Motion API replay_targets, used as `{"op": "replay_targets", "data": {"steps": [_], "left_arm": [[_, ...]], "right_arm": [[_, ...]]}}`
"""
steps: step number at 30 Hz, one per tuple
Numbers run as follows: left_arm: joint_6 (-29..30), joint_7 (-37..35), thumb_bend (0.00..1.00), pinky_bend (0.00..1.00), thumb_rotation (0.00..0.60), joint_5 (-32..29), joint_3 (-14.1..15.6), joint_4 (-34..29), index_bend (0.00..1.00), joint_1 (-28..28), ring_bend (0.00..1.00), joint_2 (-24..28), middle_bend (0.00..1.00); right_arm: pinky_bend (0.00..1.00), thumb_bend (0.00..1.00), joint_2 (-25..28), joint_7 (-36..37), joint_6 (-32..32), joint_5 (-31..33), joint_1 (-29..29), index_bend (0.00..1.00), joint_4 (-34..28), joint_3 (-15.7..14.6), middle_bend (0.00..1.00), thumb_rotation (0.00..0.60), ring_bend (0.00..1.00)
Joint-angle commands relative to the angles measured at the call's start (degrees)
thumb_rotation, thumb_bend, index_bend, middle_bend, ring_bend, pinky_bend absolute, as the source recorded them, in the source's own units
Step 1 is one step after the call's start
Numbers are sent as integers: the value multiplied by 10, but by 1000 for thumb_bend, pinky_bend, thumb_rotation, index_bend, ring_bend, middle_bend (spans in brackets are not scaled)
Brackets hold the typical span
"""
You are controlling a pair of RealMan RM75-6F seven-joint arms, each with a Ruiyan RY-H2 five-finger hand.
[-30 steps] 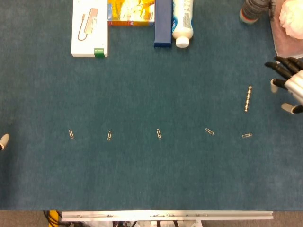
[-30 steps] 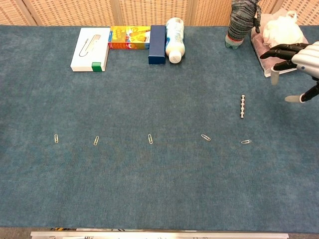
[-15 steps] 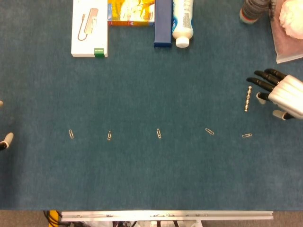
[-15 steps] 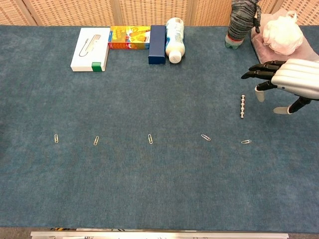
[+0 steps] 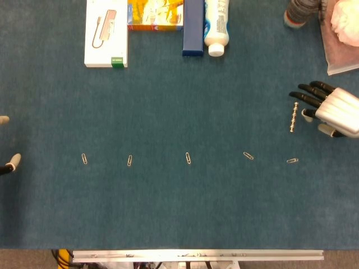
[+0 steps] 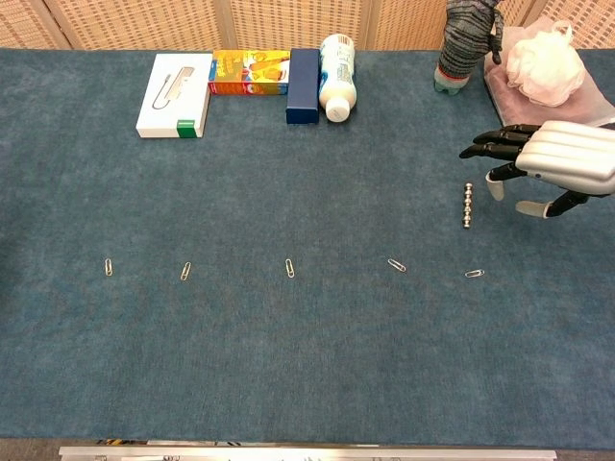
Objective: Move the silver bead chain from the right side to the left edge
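Beads first: the silver bead chain [image 5: 294, 117] lies flat on the blue table [image 5: 179, 202] in a short straight line, just beside the fingertips [image 5: 297, 96] of my right hand [image 5: 331, 109], on the side my fingers point to. My right hand holds nothing and its fingers are spread apart. I think it hangs a bit above the cloth, but I cannot tell for sure. The chain is thin and low, so I think a big grab will not work well. I want to bring my thumb and one finger down on the two long sides of the chain, near its middle, and pinch softly. If I pinch one end, the rest may hang and swing. If I push sideways, the beads may roll off. A paper clip [image 5: 292, 161] lies near, on the thumb side of my hand, and I should not catch it. My left hand [image 5: 8, 163] shows only as fingertips far across the table, and I cannot tell how it is set. The chain must go all the way over there.
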Motion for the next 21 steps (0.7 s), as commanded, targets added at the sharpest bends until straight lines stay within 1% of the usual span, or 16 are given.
{"op": "replay_targets", "data": {"steps": [1,6,12,21], "left_arm": [[-3,1,184,286,600,-3,-1,1,246,-2,191,-1,295],[-10,-2,183,288,600,-9,-2,8,246,-6,192,-3,302],[-14,-7,184,290,600,-11,-2,12,246,-7,194,-3,307],[-13,-14,183,296,600,-12,0,17,246,-6,198,-4,317]], "right_arm": [[137,328,-15,4,-4,3,5,476,20,-6,78,600,0],[137,315,-37,1,-9,15,6,430,44,-8,61,600,0],[126,315,-58,4,-3,22,7,430,66,-11,60,600,0],[115,315,-75,11,6,21,14,430,88,-24,60,600,0]]}}
